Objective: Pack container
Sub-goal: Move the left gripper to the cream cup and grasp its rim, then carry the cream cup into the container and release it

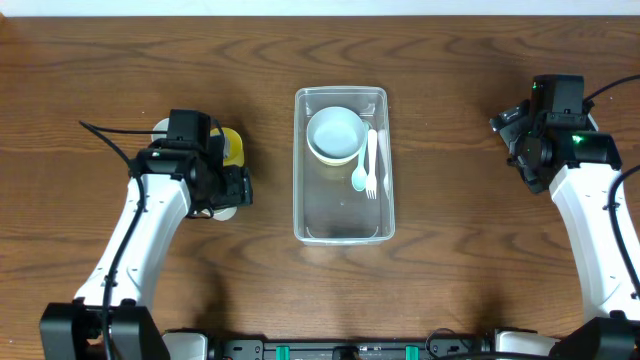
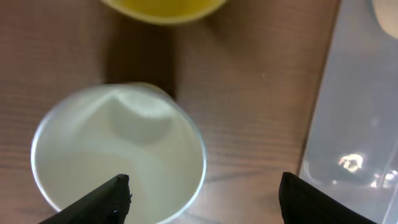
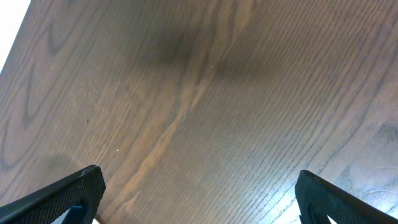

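Left of the clear rectangular plastic container point(image 1: 340, 215), the wide-open, empty left gripper point(image 2: 205, 186) should squarely straddle the wall of the pale round plastic cup point(image 2: 118, 149).

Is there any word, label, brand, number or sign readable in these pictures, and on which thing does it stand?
None: no readable text shows on the container, the bowl inside it, the spoon, the fork, the pale cup, the yellow bowl or the table.
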